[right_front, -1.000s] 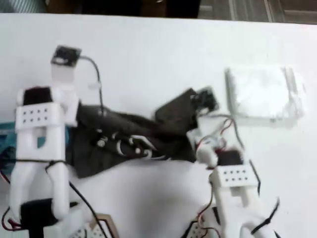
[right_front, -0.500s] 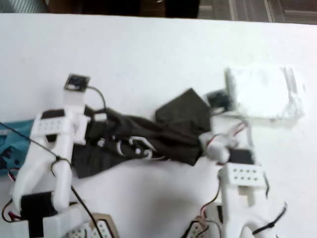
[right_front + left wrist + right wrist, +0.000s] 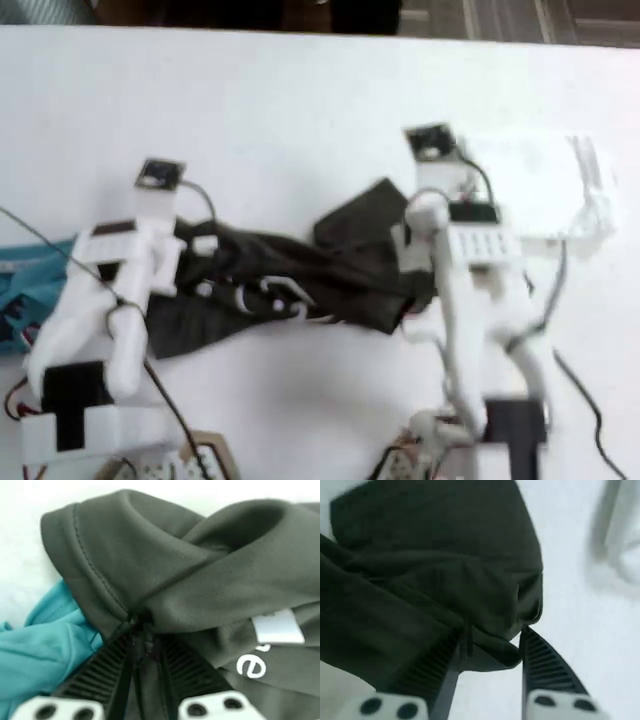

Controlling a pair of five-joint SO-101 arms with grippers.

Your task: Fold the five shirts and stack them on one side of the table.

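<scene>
On the left gripper [image 3: 145, 632]: fingers [image 3: 112, 662] squeezed close together, with a bunched fold of the dark shirt [image 3: 175, 570] pinched between. Probably held that way to lift this end and pull it flat.

On the right gripper [image 3: 492, 637]: fingers [image 3: 542, 655] apart, one on each side of the shirt's other edge, not yet closed on it. Likely set there to take a second grip and pull both ends out straight.

Out from the grippers: dark shirt crumpled in a long heap in the middle of the table [image 3: 300, 90], far from folded.

Just beside the left grip, touching the dark cloth: a teal shirt [image 3: 40, 645], easy to snag by mistake.

Near the right arm, toward the table's side: a white folded pile [image 3: 540, 200], perhaps the stack of done shirts, close enough to get bumped. Best kept out of the pull.
</scene>
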